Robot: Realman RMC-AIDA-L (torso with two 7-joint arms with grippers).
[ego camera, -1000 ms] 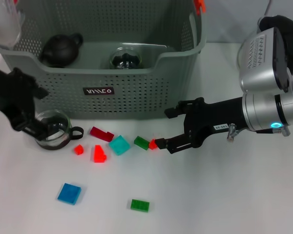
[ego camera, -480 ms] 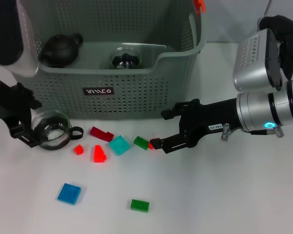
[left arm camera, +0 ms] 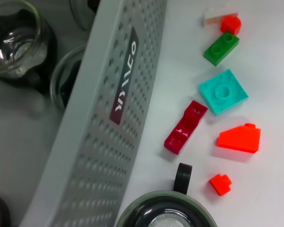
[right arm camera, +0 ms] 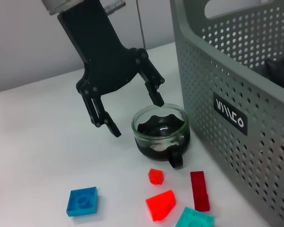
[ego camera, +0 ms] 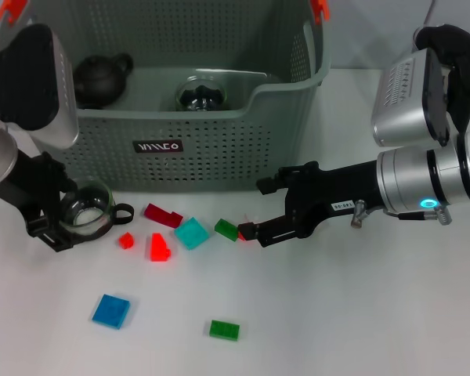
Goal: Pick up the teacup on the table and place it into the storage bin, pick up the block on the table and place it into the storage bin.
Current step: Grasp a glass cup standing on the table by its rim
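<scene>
The teacup [ego camera: 87,211], clear glass with a black handle, stands on the table in front of the left part of the storage bin's [ego camera: 219,149] front wall. My left gripper [ego camera: 60,213] is open at the cup's left side, and its fingers [right arm camera: 156,94] flank the rim [right arm camera: 161,127] without closing on it. Several blocks lie in front of the bin. A small red block [ego camera: 241,234] lies on the table below the lower fingertip of my open right gripper [ego camera: 260,208], right beside a green block [ego camera: 226,229]. The left wrist view shows the cup [left arm camera: 165,215] and the blocks from above.
A black teapot [ego camera: 102,74] and a glass cup [ego camera: 200,94] are inside the bin. On the table lie a dark red block [ego camera: 163,214], a teal plate [ego camera: 192,233], a red wedge [ego camera: 158,247], a tiny red block [ego camera: 125,240], a blue plate [ego camera: 110,310] and a green block [ego camera: 224,330].
My left arm swung so that its wrist shows at the upper left, with the gripper staying at the cup. My right gripper crept left above the small red block.
</scene>
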